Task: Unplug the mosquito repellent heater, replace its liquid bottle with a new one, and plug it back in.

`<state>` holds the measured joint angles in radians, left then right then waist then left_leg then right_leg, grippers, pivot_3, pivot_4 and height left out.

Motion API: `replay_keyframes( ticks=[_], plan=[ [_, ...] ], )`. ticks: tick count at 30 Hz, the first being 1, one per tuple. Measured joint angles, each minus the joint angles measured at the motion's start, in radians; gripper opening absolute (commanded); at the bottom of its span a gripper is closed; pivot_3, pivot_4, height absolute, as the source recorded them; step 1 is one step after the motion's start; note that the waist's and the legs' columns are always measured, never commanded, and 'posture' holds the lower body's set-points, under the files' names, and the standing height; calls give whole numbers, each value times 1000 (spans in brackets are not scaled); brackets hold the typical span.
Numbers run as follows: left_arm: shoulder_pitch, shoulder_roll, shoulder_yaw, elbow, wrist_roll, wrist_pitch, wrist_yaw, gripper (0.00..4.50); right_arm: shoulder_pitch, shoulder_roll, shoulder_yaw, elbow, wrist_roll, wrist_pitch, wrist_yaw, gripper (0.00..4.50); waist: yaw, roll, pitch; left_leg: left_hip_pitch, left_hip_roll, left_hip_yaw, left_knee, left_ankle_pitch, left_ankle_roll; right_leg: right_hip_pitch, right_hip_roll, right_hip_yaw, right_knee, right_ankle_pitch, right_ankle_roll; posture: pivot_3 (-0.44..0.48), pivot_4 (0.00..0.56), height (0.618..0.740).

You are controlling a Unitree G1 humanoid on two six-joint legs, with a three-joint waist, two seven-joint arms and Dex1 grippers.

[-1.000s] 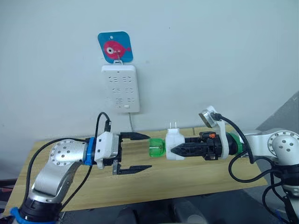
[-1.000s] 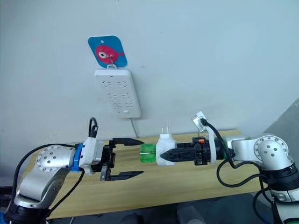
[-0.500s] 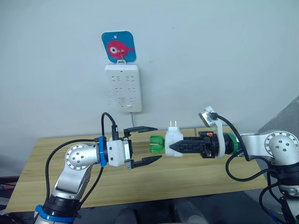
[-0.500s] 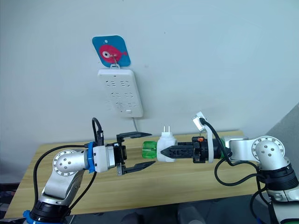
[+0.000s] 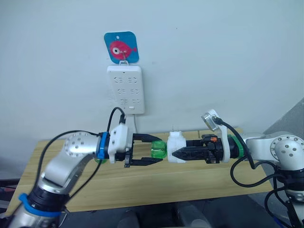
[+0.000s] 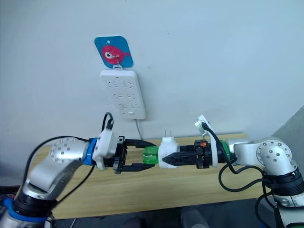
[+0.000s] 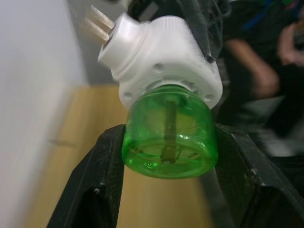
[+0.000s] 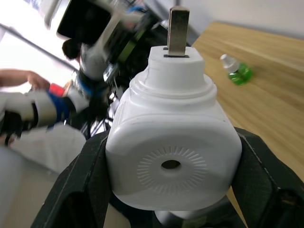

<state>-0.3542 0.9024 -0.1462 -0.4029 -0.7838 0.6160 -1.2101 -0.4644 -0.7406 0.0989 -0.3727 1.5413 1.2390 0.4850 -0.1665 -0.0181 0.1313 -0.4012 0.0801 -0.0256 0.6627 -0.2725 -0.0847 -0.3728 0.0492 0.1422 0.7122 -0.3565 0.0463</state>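
- Stretching beneath everything, the wooden tabletop (image 5: pixel 199 178) lies under the mosquito repellent heater (image 5: pixel 176 147), which is held in the air above it, so both arms can work on the unit without anything in the way.
- Hanging on the wall above and behind the heater, the white power strip (image 5: pixel 125 89) sits under a blue card with a pink fish (image 5: pixel 121 47); the heater is well apart from it and so is unplugged, which fits the step of swapping the liquid.
- Clamped on the heater from its right side, the right gripper (image 5: pixel 174 154) holds the white body with its face squeezed between the two black fingers; I judge this a steadying hold, keeping the unit fixed while the other arm works.
- Reaching in from the heater's left side, the left gripper (image 5: pixel 159 149) has its fingers narrowed to either side of the green bottle (image 7: pixel 167 141); the pads look to be touching the bottle's sides, probably to twist or pull it out.
- Looking at the heater itself: a small rounded white unit with a round vent hole (image 8: pixel 170 165) in a ribbed disc on its face, two metal prongs (image 7: pixel 97 23) pointing up, and the translucent green bottle, a wick visible inside, seated in its base and pointing toward the left arm.
- Lying on the tabletop to the heater's side is a second small green bottle (image 8: pixel 236 71) with a white cap, likely the replacement.
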Motion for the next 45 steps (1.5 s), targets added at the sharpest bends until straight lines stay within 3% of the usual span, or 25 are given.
replay_keyframes(
  ticks=[2,5,6,11,15,22,27,33,36,41,45],
  plan=[
    [-56,24,-6,17,-102,174,-22,2299,2,0,2,-28,-29,-5,42,2989,0,1,1,0,0,1,0,0,0,0,0,0,0,0,0,-126,100,735],
    [-84,14,-8,41,-141,260,-28,2299,3,-3,1,-46,-55,-11,71,2989,1,1,1,0,0,0,0,0,0,0,0,0,-1,0,0,-126,99,735],
    [-85,2,-8,47,-130,251,-26,3015,3,-4,-3,-46,-64,-13,74,2989,2,1,1,0,0,1,0,0,0,0,0,0,-1,0,-1,-126,99,735],
    [-27,-10,6,35,-42,135,-37,4470,16,-7,-5,-45,-65,-4,78,2989,1,0,2,0,0,2,0,0,0,-1,0,2,0,2,-4,-121,96,735],
    [121,-28,64,-14,112,-123,-44,4499,26,-6,-15,-20,-29,5,73,2989,3,0,2,0,0,2,0,0,0,-1,-1,2,-1,2,-4,-115,95,735],
    [255,-207,146,5,359,-682,-4,4499,40,-4,-43,46,5,13,27,2989,22,0,1,1,0,4,2,0,0,0,-1,4,0,2,-4,-107,96,735],
    [263,-295,149,61,453,-891,44,4499,39,7,-47,72,13,12,-7,2989,27,0,1,0,0,4,1,0,0,0,-1,4,-1,2,-4,-107,99,735],
    [232,-335,70,135,506,-997,52,4499,36,14,-47,74,14,15,-16,2989,26,0,1,0,0,3,1,0,0,0,-1,3,0,2,-4,-110,100,735],
    [220,-336,48,150,516,-1013,52,3899,33,15,-47,74,15,15,-23,2989,25,0,1,0,0,4,1,0,0,0,-1,3,0,2,-4,-116,102,735],
    [202,-332,26,172,510,-991,60,2313,28,15,-51,75,16,13,-35,2989,25,0,1,0,0,3,1,0,0,0,-1,3,0,2,-4,-116,102,735],
    [187,-274,19,127,453,-889,40,2250,22,18,-51,70,21,17,-33,2989,23,0,1,0,0,3,1,0,0,0,-1,3,0,2,-4,-122,103,735]
  ],
)
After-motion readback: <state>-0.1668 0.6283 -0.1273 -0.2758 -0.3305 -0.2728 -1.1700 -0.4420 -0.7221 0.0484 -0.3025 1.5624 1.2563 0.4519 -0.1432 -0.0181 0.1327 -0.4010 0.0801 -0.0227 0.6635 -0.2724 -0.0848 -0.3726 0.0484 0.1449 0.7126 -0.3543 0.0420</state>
